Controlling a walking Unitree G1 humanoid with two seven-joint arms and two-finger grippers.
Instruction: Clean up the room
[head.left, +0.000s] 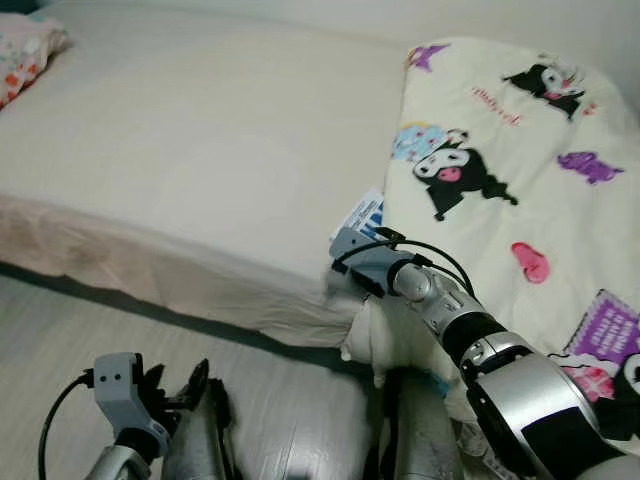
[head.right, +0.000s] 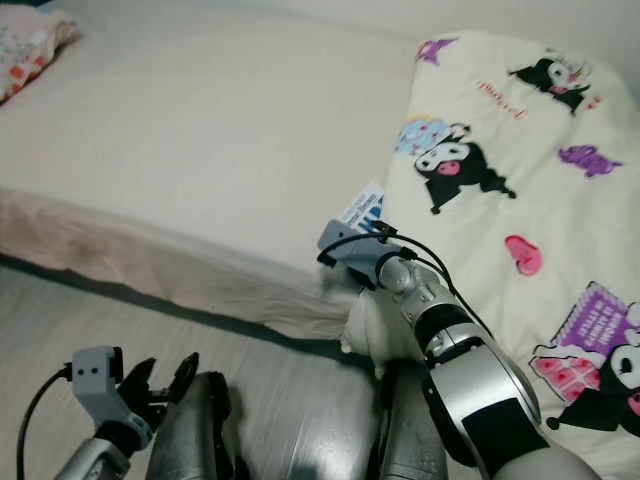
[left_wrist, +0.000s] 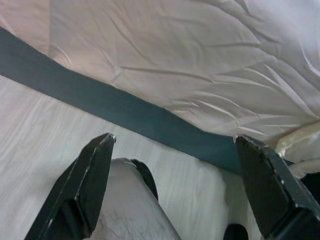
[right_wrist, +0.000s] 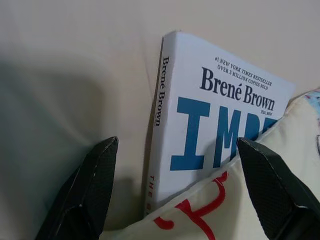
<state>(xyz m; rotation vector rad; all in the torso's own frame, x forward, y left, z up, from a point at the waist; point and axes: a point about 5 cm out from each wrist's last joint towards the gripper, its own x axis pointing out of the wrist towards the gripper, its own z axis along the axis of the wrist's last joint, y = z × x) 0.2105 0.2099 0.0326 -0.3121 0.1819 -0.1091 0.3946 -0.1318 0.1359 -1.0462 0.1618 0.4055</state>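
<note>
The book (right_wrist: 215, 120), a white paperback with blue lettering, lies flat on the mattress (head.left: 200, 140) close to its near edge, its far side tucked under the edge of the cartoon-print blanket (head.left: 520, 170). The right gripper (right_wrist: 177, 185) hangs just short of it with both fingers spread wide, one tip toward the spine and the other over the blanket's hem, nothing between them. The step in hand looks like the reach for the book; the next move likely calls for sliding forward and closing on the spine side without pinching blanket (the cloth overlaps the cover, so that is the risk). The left gripper (left_wrist: 175, 185) idles low near the pale wood floor (head.left: 150, 330), fingers apart and empty. A floral pillow (head.left: 25, 55) sits at the mattress's far left corner.
</note>
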